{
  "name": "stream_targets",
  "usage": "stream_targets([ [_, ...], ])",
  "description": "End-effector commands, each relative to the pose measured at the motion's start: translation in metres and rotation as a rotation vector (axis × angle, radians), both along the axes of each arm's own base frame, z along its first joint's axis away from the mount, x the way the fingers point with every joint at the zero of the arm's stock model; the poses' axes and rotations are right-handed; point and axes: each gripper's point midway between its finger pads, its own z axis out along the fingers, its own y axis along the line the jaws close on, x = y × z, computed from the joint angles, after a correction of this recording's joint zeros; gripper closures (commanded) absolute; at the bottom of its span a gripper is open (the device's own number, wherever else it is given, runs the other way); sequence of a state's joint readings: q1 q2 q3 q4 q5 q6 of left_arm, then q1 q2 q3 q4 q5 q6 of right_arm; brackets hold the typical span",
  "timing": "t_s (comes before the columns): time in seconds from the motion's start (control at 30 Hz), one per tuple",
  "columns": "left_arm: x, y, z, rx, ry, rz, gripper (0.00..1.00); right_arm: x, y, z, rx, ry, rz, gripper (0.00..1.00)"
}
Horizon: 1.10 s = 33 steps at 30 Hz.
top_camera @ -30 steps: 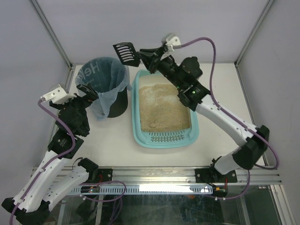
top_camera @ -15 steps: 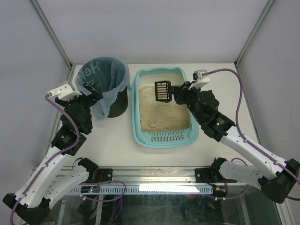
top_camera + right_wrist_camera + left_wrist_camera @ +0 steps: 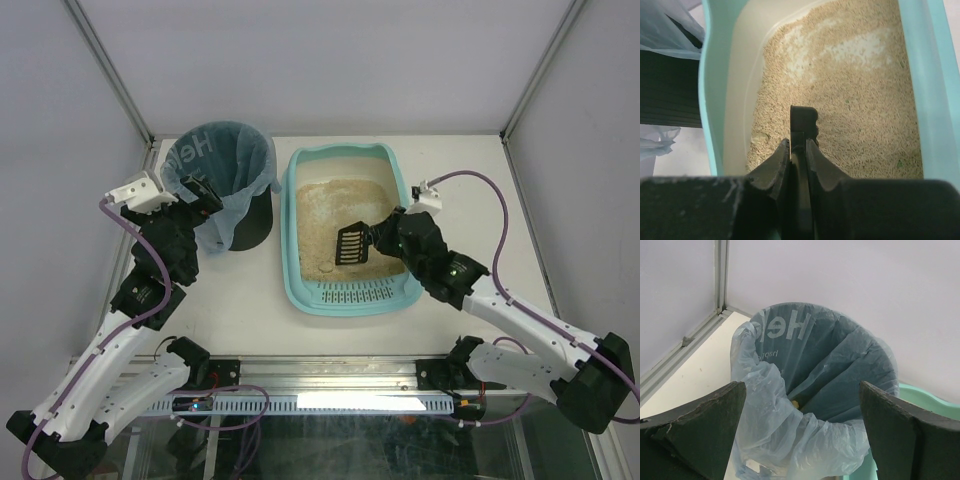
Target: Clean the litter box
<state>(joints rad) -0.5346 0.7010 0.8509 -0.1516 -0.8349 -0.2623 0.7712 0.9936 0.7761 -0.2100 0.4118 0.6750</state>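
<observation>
The light teal litter box (image 3: 289, 250) lies mid-table, holding beige litter (image 3: 335, 205), with its slotted grate (image 3: 355, 294) at the near end. My right gripper (image 3: 378, 238) is shut on the handle of a black slotted scoop (image 3: 351, 245), whose head sits low over the litter near the grate end. In the right wrist view the scoop (image 3: 803, 122) points edge-on from the gripper (image 3: 798, 145) over the litter (image 3: 860, 100), beside the box's left wall (image 3: 715, 100). My left gripper (image 3: 200, 195) stands open at the bin's near rim, holding nothing.
A round dark bin (image 3: 225, 180) with a bluish bag liner (image 3: 830, 355) stands left of the litter box; a small yellowish piece (image 3: 795, 403) lies inside it. Grey enclosure walls with metal posts close the back and sides.
My right arm swung the scoop from above the bin's back edge over to the litter box and lowered it toward the litter at the near end. The left arm shifted only slightly.
</observation>
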Motion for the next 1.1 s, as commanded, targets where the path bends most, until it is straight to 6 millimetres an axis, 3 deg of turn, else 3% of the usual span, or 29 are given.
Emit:
stream_targets([
  [0.0,-0.002,0.001,0.013,-0.021,-0.034,-0.007,0.01,-0.005,-0.006,-0.012,0.067,0.062,-0.075,0.90],
  [0.2,-0.001,0.000,0.014,-0.019,-0.034,-0.011,0.01,-0.016,-0.020,-0.026,0.051,0.088,-0.097,0.77],
  [0.53,-0.001,-0.002,0.015,-0.022,-0.037,-0.027,0.01,-0.042,-0.062,-0.024,-0.024,0.066,-0.138,0.56],
  [0.83,-0.005,-0.005,0.018,-0.032,-0.054,-0.056,0.01,-0.059,-0.105,0.000,-0.094,-0.014,-0.198,0.54],
  [1.07,-0.010,-0.034,0.007,-0.013,0.010,-0.237,0.01,-0.067,-0.131,0.028,-0.206,-0.096,-0.198,0.50],
])
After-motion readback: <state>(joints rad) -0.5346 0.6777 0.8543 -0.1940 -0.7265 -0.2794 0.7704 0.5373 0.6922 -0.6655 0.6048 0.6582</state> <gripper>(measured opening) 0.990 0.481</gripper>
